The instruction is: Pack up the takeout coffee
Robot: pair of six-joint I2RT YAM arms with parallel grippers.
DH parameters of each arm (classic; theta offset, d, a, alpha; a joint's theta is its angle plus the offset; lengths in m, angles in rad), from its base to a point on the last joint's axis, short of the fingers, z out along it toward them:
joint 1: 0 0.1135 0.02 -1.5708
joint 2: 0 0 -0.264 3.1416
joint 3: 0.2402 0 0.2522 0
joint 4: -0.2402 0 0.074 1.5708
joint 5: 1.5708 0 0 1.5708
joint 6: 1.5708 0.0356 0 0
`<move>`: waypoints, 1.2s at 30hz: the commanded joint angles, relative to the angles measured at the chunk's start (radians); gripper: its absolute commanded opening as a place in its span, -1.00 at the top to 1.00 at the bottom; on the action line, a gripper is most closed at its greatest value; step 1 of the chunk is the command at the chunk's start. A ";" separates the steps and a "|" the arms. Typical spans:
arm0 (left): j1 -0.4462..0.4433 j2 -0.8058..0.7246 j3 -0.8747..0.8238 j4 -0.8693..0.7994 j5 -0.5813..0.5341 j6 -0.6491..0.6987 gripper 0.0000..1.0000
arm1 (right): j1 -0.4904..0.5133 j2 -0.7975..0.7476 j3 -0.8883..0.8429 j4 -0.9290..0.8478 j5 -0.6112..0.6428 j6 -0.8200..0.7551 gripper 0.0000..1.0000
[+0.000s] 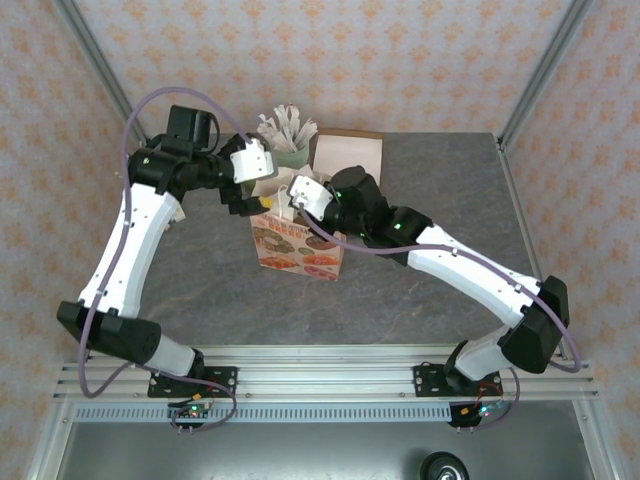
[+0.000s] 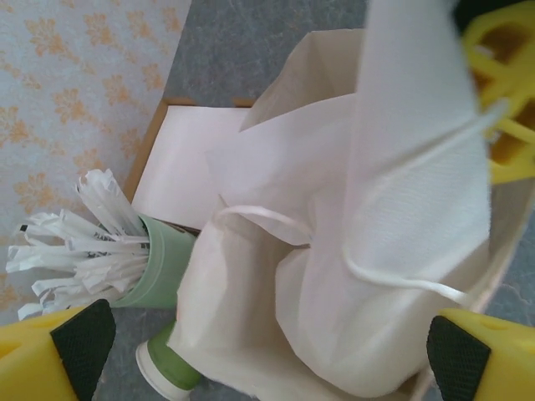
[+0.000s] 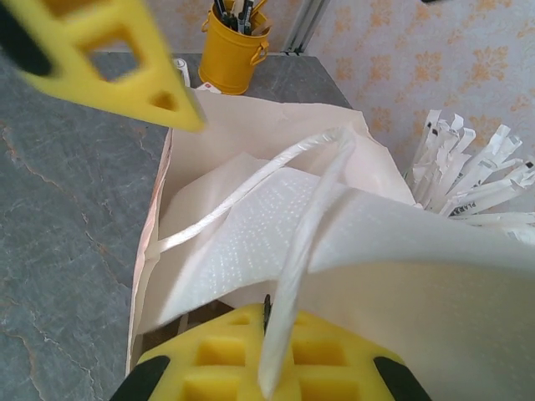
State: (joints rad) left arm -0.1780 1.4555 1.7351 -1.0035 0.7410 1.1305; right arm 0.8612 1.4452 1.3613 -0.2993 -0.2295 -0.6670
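Two end effectors at paper bag [image 1: 298, 245]

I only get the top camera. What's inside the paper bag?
Observer: The left wrist camera looks in. A white napkin lies in the open bag, with a string handle looped across it.
Child: Is there anything on the table I can't see?
Observer: Yes. The right wrist camera shows a yellow pot of pens standing on the table past the bag.
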 commanded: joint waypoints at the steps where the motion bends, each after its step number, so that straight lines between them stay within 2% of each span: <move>1: 0.041 -0.066 -0.080 0.073 0.042 -0.059 -0.99 | 0.002 -0.011 0.023 -0.046 -0.052 0.003 0.95; 3: 0.047 -0.100 -0.140 0.156 0.030 -0.105 -0.95 | 0.002 -0.018 0.024 -0.056 -0.077 0.001 0.81; 6: 0.061 -0.149 -0.215 0.330 0.010 -0.289 -0.92 | 0.002 -0.017 0.039 -0.095 -0.099 -0.012 0.20; 9: 0.104 -0.179 -0.242 0.459 -0.022 -0.488 -0.99 | 0.002 -0.045 0.046 -0.077 -0.076 0.015 -0.21; 11: 0.119 -0.195 -0.254 0.498 -0.109 -0.570 -0.99 | 0.001 -0.087 0.043 -0.056 -0.061 0.038 -0.37; 13: 0.126 -0.217 -0.277 0.544 -0.259 -0.649 -1.00 | 0.000 -0.138 0.054 -0.063 -0.027 0.074 -0.62; 16: 0.151 -0.270 -0.364 0.663 -0.495 -0.769 -1.00 | -0.023 -0.219 0.053 -0.077 0.021 0.127 -0.70; 18: 0.167 -0.307 -0.439 0.741 -0.631 -0.840 -1.00 | -0.062 -0.256 0.035 -0.066 0.056 0.195 -1.00; 20: 0.178 -0.336 -0.486 0.784 -0.675 -0.882 -1.00 | -0.118 -0.288 0.039 -0.104 -0.009 0.243 -1.00; 24: 0.178 -0.356 -0.485 0.764 -0.571 -0.941 -1.00 | -0.125 -0.199 0.141 -0.196 -0.001 0.354 -0.95; 27: 0.178 -0.341 -0.451 0.720 -0.531 -0.974 -1.00 | -0.125 -0.114 0.208 -0.211 -0.090 0.400 -0.59; 30: 0.178 -0.333 -0.447 0.706 -0.525 -0.977 -1.00 | -0.125 -0.050 0.229 -0.163 -0.142 0.420 -0.37; 34: 0.178 -0.348 -0.465 0.717 -0.543 -0.973 -1.00 | -0.125 0.031 0.294 -0.251 -0.294 0.380 -0.23; 36: 0.178 -0.355 -0.475 0.721 -0.549 -0.970 -1.00 | -0.125 0.082 0.312 -0.322 -0.362 0.388 0.01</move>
State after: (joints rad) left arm 0.0002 1.1206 1.2575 -0.3088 0.2012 0.1795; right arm 0.7341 1.5070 1.6173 -0.5266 -0.4477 -0.2874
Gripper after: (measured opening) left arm 0.998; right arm 0.515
